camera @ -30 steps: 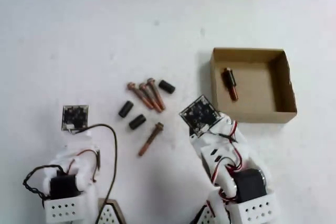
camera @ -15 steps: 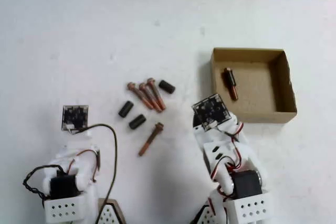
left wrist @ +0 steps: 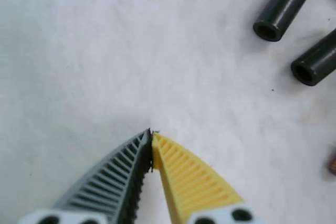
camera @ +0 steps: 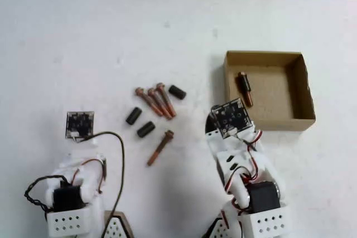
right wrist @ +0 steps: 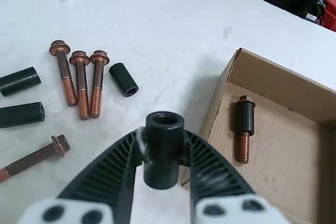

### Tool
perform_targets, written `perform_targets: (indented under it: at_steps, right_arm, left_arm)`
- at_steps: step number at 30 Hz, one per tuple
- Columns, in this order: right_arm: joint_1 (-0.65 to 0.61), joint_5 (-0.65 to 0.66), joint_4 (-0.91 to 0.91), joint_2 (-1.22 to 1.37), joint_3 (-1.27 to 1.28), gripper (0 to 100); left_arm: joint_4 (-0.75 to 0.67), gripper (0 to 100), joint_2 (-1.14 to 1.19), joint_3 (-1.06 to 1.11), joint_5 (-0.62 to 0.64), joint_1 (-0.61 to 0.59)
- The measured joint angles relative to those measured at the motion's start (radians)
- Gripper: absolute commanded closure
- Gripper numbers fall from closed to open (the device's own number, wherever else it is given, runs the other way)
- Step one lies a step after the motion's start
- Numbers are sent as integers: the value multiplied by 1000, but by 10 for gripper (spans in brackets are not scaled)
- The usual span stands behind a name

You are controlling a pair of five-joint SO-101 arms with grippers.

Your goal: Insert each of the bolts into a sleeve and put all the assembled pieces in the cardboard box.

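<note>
The right gripper (right wrist: 163,139) is clamped on 1 black sleeve (right wrist: 161,157), held upright with its open bore facing the wrist camera. In the high view this arm sits just off the 7 o'clock corner of the cardboard box (camera: 263,54). 1 assembled piece (camera: 244,88) already lies inside the box.

The left gripper (left wrist: 151,135) hangs over bare table with its fingers together and nothing between them. 2 loose sleeves (camera: 134,116) (camera: 146,129) lie toward its 2 o'clock. Another 3 bolts (camera: 156,101) lie side by side, with a third loose sleeve (camera: 177,92) at their 2 o'clock. A lone bolt (camera: 160,147) rests at their 6 o'clock.

So 4 bolts remain to be sleeved, and I judge the second assembly is in hand, with a sleeve gripped but no bolt yet. The next move probably calls for the left gripper to open and take a bolt, likely the lone one. Its shank must then line up squarely with the held sleeve's bore.
</note>
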Motion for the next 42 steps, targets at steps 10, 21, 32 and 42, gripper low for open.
perform_targets:
  at_steps: [10, 21, 32, 42]
  right_arm:
    - [-5, 0, 74, -127, -51, 981]
    - [-3, -8, 124, -230, -57, 981]
    - [135, -115, 80, -230, 61, 981]
    - [137, -115, -264, -230, 331, 981]
  left_arm:
    - [-8, 974, 0, 0, 0, 0]
    - [-8, 976, 0, 0, 0, 0]
    - [-245, 973, 0, 0, -3, -80]
    - [-253, 976, 0, 0, -245, -120]
